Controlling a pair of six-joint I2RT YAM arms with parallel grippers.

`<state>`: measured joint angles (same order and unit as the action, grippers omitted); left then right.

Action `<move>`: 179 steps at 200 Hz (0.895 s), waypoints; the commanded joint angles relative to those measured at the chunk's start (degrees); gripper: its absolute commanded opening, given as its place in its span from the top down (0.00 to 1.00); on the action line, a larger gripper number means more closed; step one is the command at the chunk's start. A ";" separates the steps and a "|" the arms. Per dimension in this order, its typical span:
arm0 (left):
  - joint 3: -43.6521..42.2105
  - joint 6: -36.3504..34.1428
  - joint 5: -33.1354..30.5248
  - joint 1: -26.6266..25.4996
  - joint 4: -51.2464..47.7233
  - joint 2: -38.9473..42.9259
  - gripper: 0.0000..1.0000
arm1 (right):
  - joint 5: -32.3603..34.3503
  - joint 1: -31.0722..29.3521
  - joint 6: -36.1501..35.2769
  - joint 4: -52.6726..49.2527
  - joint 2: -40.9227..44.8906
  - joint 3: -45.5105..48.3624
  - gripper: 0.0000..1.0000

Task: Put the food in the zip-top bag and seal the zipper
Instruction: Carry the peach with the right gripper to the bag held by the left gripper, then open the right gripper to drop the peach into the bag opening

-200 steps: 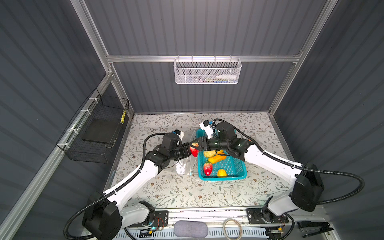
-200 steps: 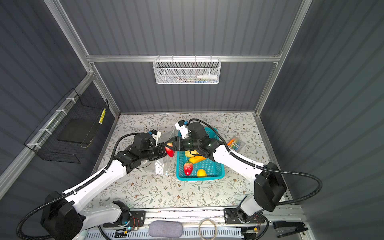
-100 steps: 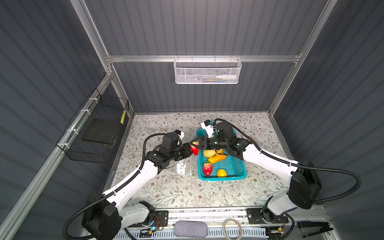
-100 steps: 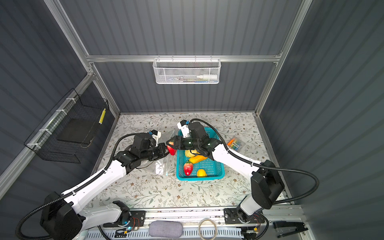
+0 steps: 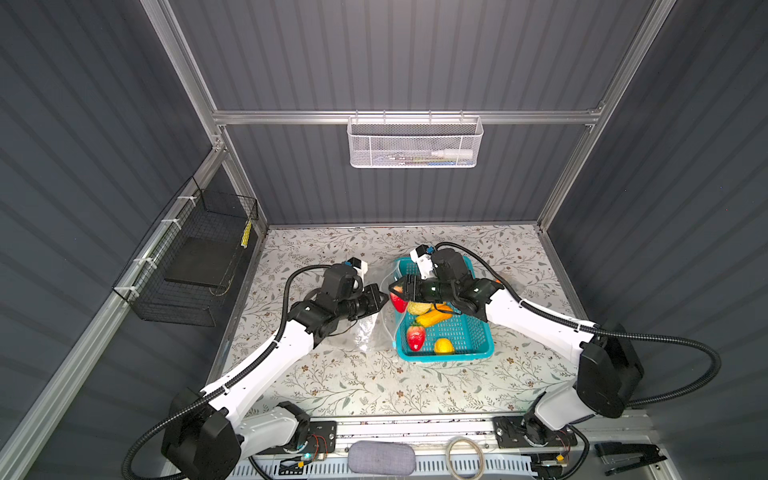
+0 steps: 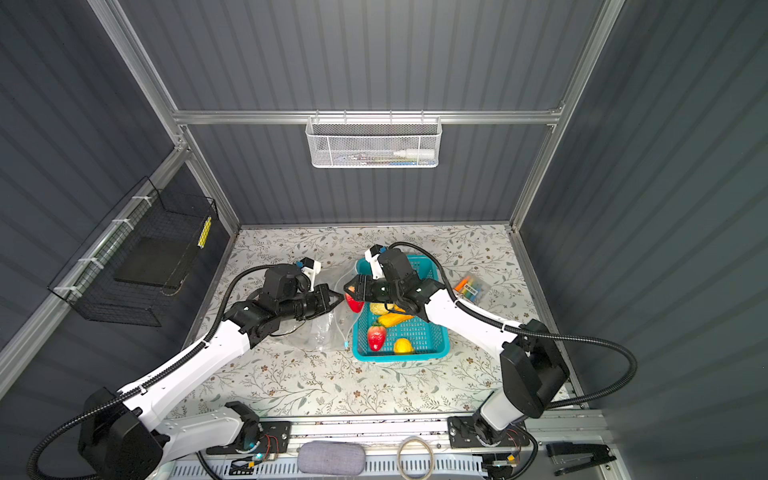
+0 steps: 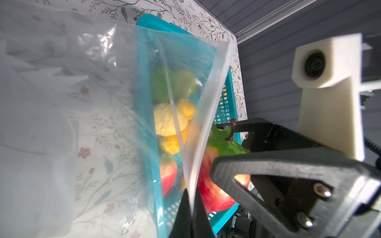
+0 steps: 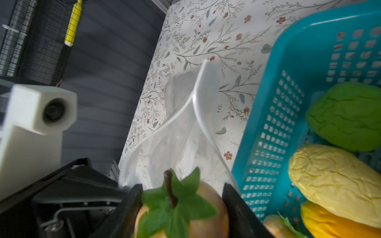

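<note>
While the left gripper (image 5: 385,296) pinches the bag (image 5: 369,332) rim open at the basket's (image 5: 444,358) 9 o'clock, the right gripper (image 5: 393,288), clamped on the apple (image 5: 398,303) at the mouth, should push deep inside before releasing

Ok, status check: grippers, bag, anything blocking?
Left gripper shut on zip-top bag rim, mouth held open. Right gripper shut on red apple at the mouth, not yet inside. Other food in teal basket. Nothing seen blocking.

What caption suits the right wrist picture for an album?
Right gripper holds a toy apple at the mouth of the open zip-top bag, beside the teal basket.
</note>
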<state>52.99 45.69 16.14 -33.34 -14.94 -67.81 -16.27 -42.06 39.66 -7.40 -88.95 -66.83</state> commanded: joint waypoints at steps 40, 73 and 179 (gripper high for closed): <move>3.72 0.09 1.20 -0.23 0.97 0.21 1.00 | 13.21 -4.31 -1.59 -12.28 -4.81 -8.06 0.54; 3.01 0.47 0.59 -0.23 1.15 -0.32 1.00 | 14.56 -5.27 -1.70 -14.33 -6.21 -9.58 0.43; 1.86 0.97 -1.66 -0.23 0.80 -0.01 1.00 | 14.33 -5.27 -3.02 -13.13 -1.73 -8.86 0.18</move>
<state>54.92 46.35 14.81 -33.34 -14.09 -67.90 -2.35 -47.13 37.65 -20.27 -92.64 -75.13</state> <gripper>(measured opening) 0.045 0.815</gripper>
